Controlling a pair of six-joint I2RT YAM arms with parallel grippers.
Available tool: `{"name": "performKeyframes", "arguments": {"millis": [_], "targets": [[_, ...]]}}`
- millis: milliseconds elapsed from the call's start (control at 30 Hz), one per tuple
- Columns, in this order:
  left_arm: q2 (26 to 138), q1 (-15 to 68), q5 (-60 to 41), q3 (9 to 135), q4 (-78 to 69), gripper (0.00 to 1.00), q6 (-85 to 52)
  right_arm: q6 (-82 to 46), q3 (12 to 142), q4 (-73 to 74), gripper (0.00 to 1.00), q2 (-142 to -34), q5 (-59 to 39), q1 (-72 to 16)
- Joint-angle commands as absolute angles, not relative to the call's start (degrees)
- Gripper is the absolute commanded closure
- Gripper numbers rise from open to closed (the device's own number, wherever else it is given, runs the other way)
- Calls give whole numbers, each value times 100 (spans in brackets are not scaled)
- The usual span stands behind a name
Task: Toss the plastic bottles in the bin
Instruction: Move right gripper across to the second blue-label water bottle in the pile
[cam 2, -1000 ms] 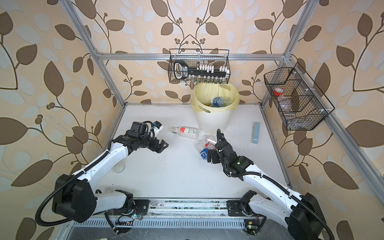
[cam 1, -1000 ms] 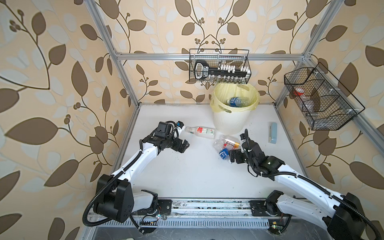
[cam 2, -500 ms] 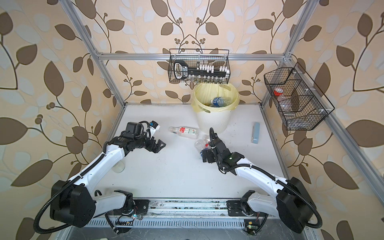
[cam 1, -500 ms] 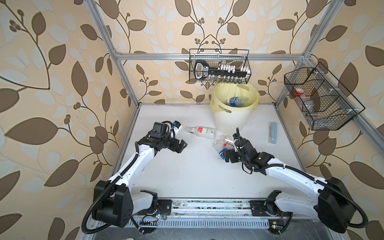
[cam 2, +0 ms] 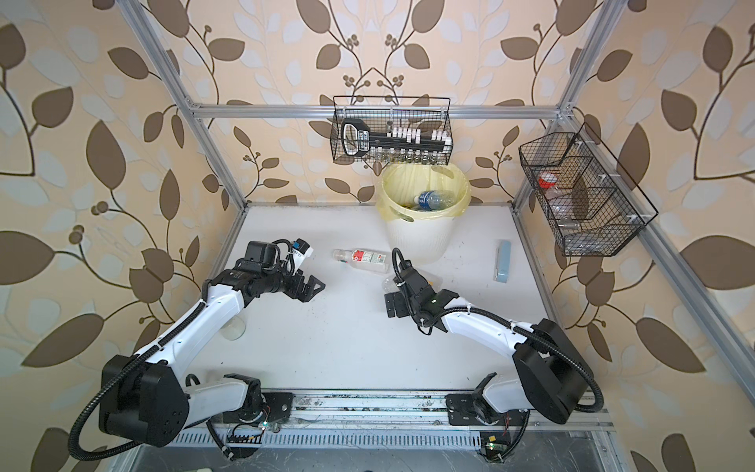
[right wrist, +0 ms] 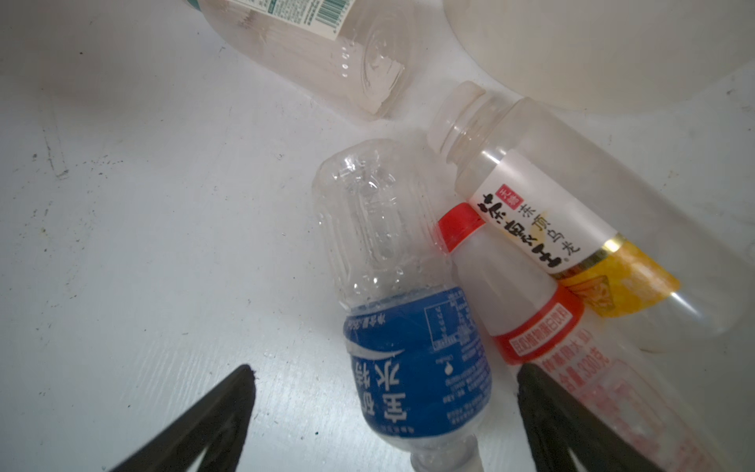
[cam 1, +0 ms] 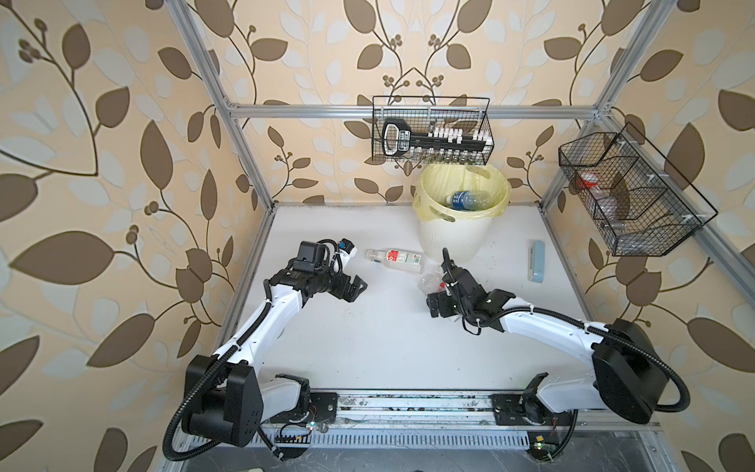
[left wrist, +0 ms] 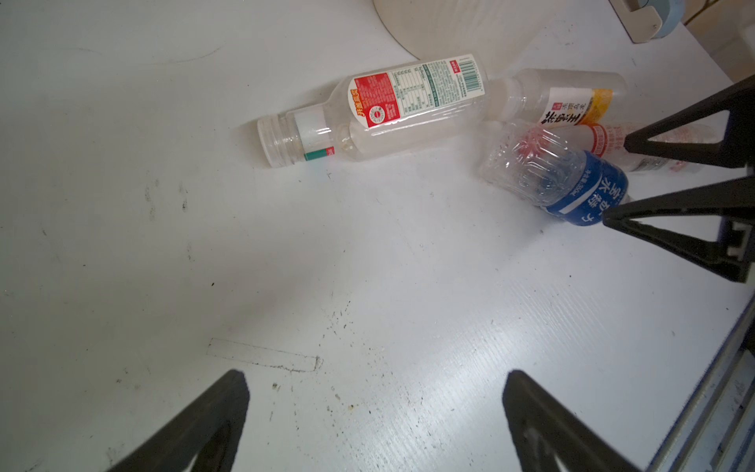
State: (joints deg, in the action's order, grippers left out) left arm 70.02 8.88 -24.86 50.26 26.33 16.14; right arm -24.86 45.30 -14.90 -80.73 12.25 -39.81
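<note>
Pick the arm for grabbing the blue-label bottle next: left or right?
Right. The right gripper is open, with the blue-label bottle lying between its fingers. The left gripper, also open, hangs over bare table, apart from it.

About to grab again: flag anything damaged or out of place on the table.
The blue-label bottle looks dented; it lies between the right gripper's open jaws. A pale-blue case lies alone near the table's right edge: no bottle. No spill shows.

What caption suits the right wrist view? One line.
Open right claw lined up on a blue-label bottle, beside a red-cap bottle and a yellow-label bottle.
</note>
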Motion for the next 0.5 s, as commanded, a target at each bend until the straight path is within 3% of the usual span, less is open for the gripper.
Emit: {"name": "performKeyframes", "arguments": {"millis": [0, 467], "targets": [[6961, 820, -2678, 4953, 2594, 1, 1722, -2582, 4740, -1571, 0, -8262, 1350, -4050], [6983, 760, -2685, 4957, 2592, 1, 1731, -2580, 4999, -1532, 8, -8888, 1514, -4324]]}}
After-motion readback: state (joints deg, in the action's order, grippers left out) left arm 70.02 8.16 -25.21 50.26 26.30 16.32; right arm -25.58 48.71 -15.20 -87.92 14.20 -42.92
